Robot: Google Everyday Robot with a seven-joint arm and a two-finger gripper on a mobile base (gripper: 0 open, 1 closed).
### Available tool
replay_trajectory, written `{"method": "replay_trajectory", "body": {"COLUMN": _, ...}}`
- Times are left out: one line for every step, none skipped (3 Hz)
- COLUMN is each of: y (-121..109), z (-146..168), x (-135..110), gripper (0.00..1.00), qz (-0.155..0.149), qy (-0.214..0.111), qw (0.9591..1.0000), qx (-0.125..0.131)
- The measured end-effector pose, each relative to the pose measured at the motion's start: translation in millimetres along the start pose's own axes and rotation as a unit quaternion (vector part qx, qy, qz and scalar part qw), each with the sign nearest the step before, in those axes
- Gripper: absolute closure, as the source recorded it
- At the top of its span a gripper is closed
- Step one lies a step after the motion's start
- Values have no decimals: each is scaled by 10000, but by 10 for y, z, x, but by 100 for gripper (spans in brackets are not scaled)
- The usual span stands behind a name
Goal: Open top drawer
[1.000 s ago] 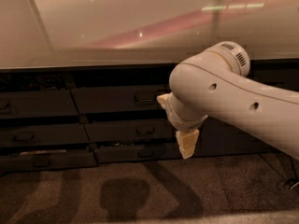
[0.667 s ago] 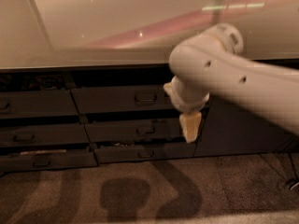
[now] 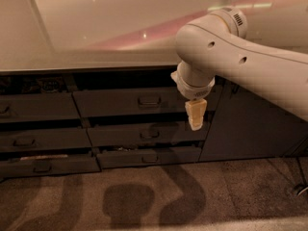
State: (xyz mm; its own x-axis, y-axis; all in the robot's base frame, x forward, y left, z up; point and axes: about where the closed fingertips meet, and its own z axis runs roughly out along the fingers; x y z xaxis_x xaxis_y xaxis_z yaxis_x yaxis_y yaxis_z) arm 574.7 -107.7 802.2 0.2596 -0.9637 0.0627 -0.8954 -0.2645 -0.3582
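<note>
Over the last second the pincer (image 3: 196, 115) has climbed. It hung level with the middle drawer (image 3: 120, 135) of the stack, and now it hangs in front of the lower edge of the top drawer (image 3: 108, 103). The white arm (image 3: 240, 61) has also swung its elbow nearly straight up, so more of the drawer bank shows. The pincer points straight down from the wrist as one pale block. Whether it is spread or pressed together cannot be told from this angle, and it carries nothing.

For the task this reads as an approach. The pincer is now near the drawer's height, but it lies at about 4 o'clock from the loop handle (image 3: 149, 100) and apart from it. A shift toward 10 o'clock would likely be needed before any hold, and the pull itself has not begun.

The top drawer sits just under the edge of the pale table (image 3: 96, 52), close to the middle of the view. Its front is a wide, flat, dark grey-brown panel with the single small handle at its centre. A dark gap runs above it and no inner floor shows, so it looks shut or nearly so. At 3 o'clock from it stands a plain dark cabinet door (image 3: 250, 124), and at 9 o'clock a narrower drawer front (image 3: 33, 108).
</note>
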Motion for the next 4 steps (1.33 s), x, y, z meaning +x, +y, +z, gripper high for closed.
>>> {"method": "replay_trajectory", "body": {"y": 34, "z": 241, "x": 149, "gripper": 0, "qz": 185, "qy": 51, "qw": 9992, "qx": -348}}
{"method": "replay_trajectory", "body": {"y": 99, "z": 637, "x": 368, "gripper": 0, "qz": 386, "qy": -101, "qw": 9957, "qx": -833}}
{"method": "replay_trajectory", "body": {"y": 121, "z": 900, "x": 428, "gripper": 0, "qz": 358, "qy": -232, "qw": 9927, "qx": -1125}}
{"method": "replay_trajectory", "body": {"y": 124, "z": 935, "x": 432, "gripper": 0, "qz": 356, "qy": -244, "qw": 9924, "qx": -1152}}
